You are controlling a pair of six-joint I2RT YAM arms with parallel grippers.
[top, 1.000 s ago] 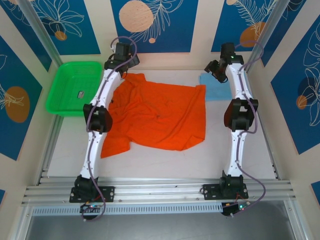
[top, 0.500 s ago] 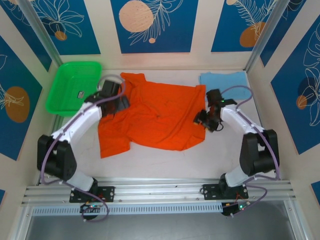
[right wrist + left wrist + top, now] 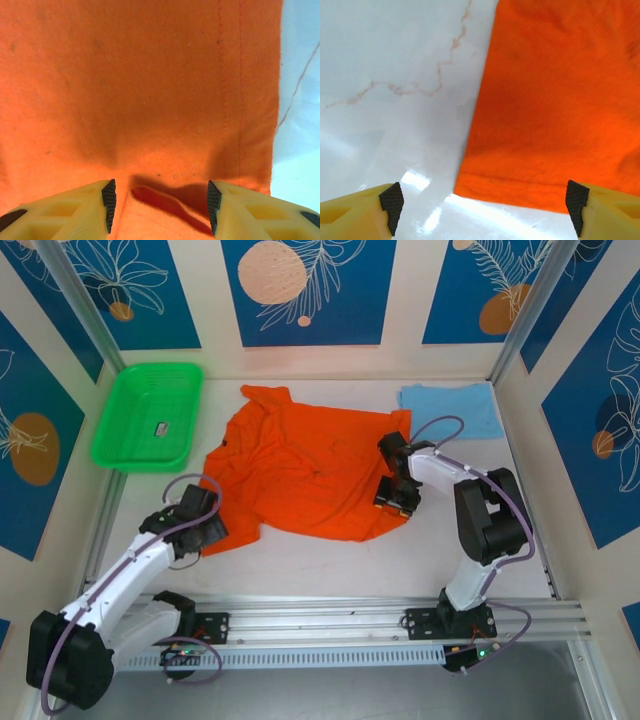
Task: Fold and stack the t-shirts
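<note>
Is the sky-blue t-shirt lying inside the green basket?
No, the sky-blue t-shirt lies on the table at the far right, away from the green basket.

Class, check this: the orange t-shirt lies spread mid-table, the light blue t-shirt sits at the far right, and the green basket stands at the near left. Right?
No. The top external view shows the green basket at the far left, not the near left. The orange t-shirt does lie spread mid-table, the light blue t-shirt at the far right.

left gripper (image 3: 203, 528): fingers (image 3: 391, 200) spread | right gripper (image 3: 396, 496): fingers (image 3: 109, 197) spread
</note>
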